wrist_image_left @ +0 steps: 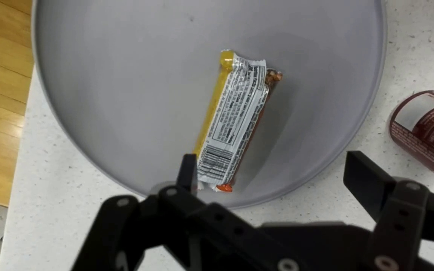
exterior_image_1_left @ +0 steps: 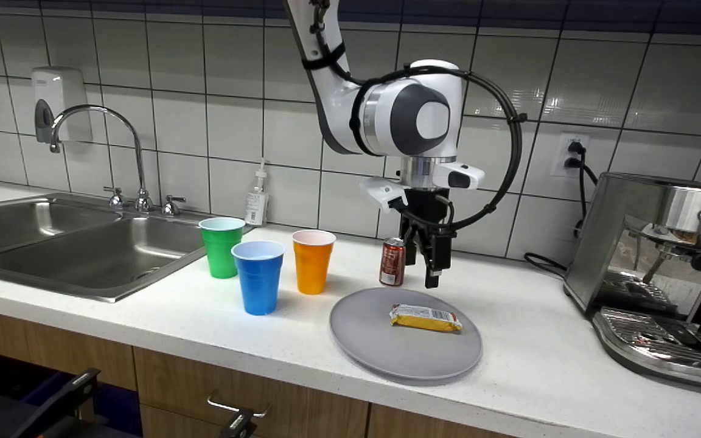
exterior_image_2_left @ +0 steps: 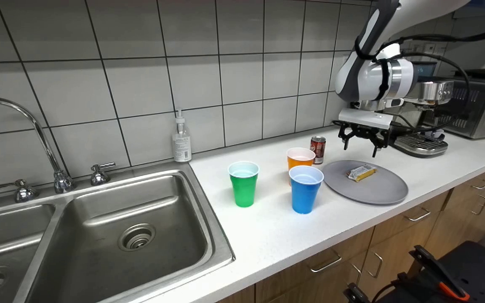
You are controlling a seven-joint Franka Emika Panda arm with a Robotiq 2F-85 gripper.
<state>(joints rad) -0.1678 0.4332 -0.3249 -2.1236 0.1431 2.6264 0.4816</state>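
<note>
Gripper wide, empty, near wrapped bar; should I drift toward wrist-view three o'clock, can could topple.

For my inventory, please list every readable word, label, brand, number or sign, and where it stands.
None reads clearly.
Yellow-and-white wrapped bar: small print, too blurred.
Dark red cylindrical can: print, too blurred.
Clear plastic pump bottle: label, too small.
White wall-mounted dispenser: marking, too small.

A pump bottle stands at a back corner of the sink.
</note>
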